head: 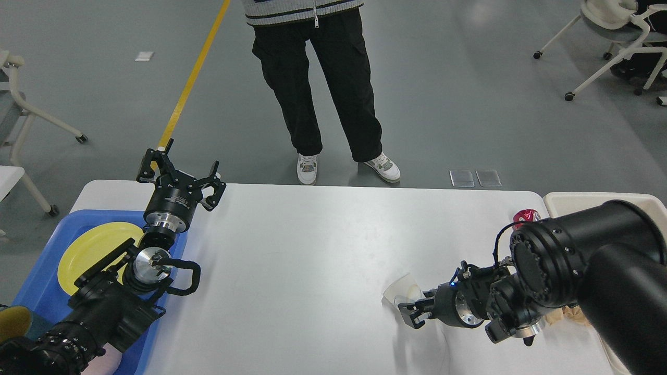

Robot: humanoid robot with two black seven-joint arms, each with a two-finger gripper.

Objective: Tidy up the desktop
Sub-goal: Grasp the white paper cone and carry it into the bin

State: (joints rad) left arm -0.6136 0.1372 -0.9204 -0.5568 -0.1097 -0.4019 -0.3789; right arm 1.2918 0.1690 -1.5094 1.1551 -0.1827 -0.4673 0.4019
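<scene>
The desktop (312, 260) is a large white tabletop with rounded corners. A clear plastic cup (400, 292) is tilted over on its right half. My right gripper (411, 314) reaches in from the right, and its fingers pinch the cup's near edge. My left gripper (180, 174) hovers over the desktop's far left corner, open with nothing between its fingers.
A blue tray (39, 284) with a yellow plate (88, 250) lies at the left edge. A red can (525, 215) stands at the far right, beside a cream bin (573, 200). Crumpled brown paper (576, 312) shows behind my right arm. A person (318, 78) stands at the far edge.
</scene>
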